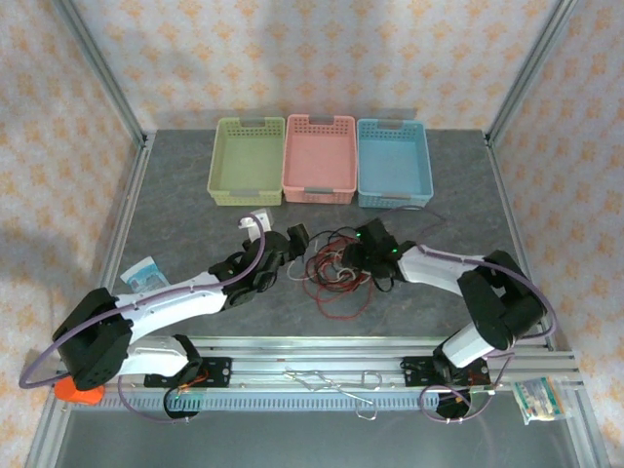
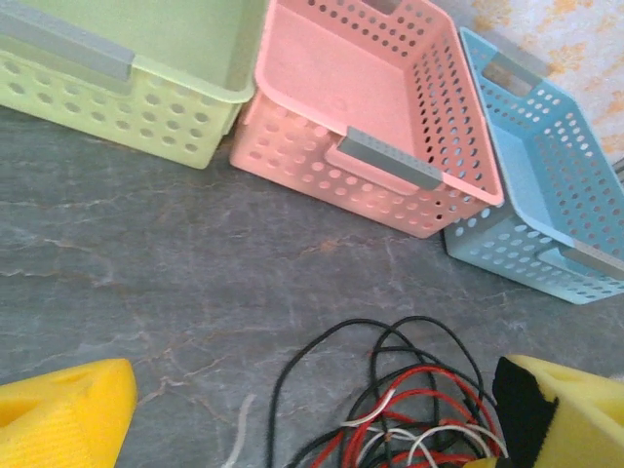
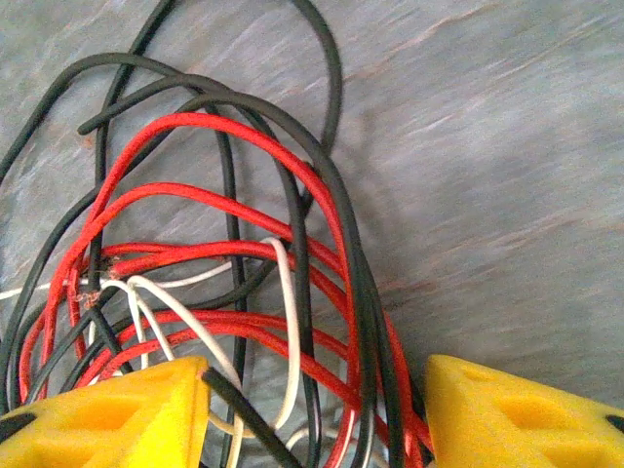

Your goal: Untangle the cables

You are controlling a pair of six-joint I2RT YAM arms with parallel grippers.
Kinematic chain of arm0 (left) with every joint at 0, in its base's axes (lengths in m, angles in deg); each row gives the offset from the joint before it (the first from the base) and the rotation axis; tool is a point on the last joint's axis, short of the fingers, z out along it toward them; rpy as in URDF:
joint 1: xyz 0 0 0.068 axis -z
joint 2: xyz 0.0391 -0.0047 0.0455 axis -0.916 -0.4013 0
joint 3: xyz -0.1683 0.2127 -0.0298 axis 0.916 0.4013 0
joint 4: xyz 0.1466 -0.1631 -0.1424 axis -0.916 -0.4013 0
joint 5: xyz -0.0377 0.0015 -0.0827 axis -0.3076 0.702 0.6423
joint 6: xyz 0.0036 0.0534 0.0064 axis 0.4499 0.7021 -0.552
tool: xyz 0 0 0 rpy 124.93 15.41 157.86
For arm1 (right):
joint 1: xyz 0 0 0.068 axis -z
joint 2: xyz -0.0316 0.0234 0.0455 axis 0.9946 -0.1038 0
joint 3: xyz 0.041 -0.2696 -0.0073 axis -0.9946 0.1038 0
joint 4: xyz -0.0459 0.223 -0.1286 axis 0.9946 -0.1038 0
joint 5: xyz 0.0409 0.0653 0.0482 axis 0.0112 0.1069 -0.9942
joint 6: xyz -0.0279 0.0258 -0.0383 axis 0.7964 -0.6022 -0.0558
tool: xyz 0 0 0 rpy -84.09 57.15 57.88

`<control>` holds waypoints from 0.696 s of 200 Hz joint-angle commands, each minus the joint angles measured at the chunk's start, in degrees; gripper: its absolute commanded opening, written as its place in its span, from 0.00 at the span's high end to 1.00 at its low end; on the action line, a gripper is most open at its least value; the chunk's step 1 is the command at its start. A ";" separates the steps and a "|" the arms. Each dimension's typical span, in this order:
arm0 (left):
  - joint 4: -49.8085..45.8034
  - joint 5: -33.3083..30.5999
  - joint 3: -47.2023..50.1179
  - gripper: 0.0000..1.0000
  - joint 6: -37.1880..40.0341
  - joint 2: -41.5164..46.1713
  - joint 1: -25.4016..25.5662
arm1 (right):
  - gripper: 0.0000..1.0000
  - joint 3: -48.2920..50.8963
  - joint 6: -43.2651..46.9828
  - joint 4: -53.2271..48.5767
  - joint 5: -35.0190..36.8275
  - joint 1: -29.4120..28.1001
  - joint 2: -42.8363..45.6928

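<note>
Your right fingers (image 3: pixel 117 409): apart, with red, black and white cables (image 3: pixel 244 253) running between them, not squeezed.
Your left fingers (image 2: pixel 58 409): wide apart, holding nothing.
Cables: one messy pile on the tabletop (image 1: pixel 195 234), in front of the pink basket (image 2: pixel 292 156).

You're looking at cables (image 3: pixel 244 253) showing smooth, faintly glossy plastic sheathing; the table (image 2: pixel 146 283) is showing a matt, stone-veined grey surface; the baskets (image 2: pixel 292 156) are looking like smooth perforated plastic with a soft sheen; the right fingers (image 3: pixel 107 419) are showing finely ridged yellow plastic; the rail (image 1: pixel 292 348) is gleaming like brushed metal.
</note>
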 commanded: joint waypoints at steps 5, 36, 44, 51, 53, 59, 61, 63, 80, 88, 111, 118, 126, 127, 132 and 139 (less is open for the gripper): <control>-4.20 -2.63 0.80 0.05 -0.98 2.41 -0.81 | 0.39 -4.57 -5.05 1.57 2.67 -5.32 -2.25; -6.48 -2.38 1.40 0.06 -0.67 3.65 -1.35 | 0.26 -7.08 -3.65 -0.70 7.96 -7.04 -1.11; -6.67 -1.90 1.74 0.06 -0.47 4.15 -1.59 | 0.21 -7.27 -2.79 -1.48 9.84 -7.04 0.13; -6.68 -1.19 2.14 0.06 -0.36 4.62 -1.72 | 0.17 -7.44 -1.95 -2.27 11.59 -7.04 1.56; -6.56 -0.89 2.30 0.06 -0.25 4.83 -1.79 | 0.16 -7.45 -1.62 -2.48 12.12 -7.03 2.00; -6.18 -0.09 2.77 0.06 0.09 5.28 -2.07 | 0.14 -7.46 -0.71 -2.94 13.62 -7.01 3.36; -5.98 0.11 2.96 0.06 0.23 5.45 -2.20 | 0.14 -7.39 -0.32 -3.08 14.15 -7.02 3.63; -5.75 0.53 3.12 0.05 0.31 5.61 -2.30 | 0.14 -7.33 0.04 -3.23 14.56 -7.05 4.34; -4.25 3.96 3.88 0.04 1.47 6.40 -2.97 | 0.12 -6.56 3.67 -3.12 17.43 -7.10 8.71; -4.18 5.10 3.88 0.04 1.65 6.34 -2.98 | 0.12 -6.09 5.48 -2.58 17.79 -7.08 10.58; -4.25 8.06 4.88 0.04 -0.22 6.77 -3.52 | 0.11 -5.56 11.18 -0.25 14.23 -7.14 13.63; -3.18 9.55 6.07 0.04 -0.97 7.51 -3.95 | 0.12 -5.73 12.42 0.66 12.32 -7.14 13.64; -1.27 11.62 7.89 0.04 -1.81 8.67 -4.81 | 0.13 -6.15 13.49 1.70 10.13 -7.27 13.27; -0.98 11.89 8.12 0.04 -1.92 8.78 -4.95 | 0.13 -6.25 13.63 1.97 9.80 -7.31 13.10; 0.35 13.18 9.19 0.04 -2.46 9.46 -5.65 | 0.14 -6.52 13.82 2.46 9.22 -7.45 12.76; 1.74 14.96 10.73 0.05 -3.29 10.51 -6.78 | 0.15 -7.11 13.99 3.14 8.52 -7.82 11.86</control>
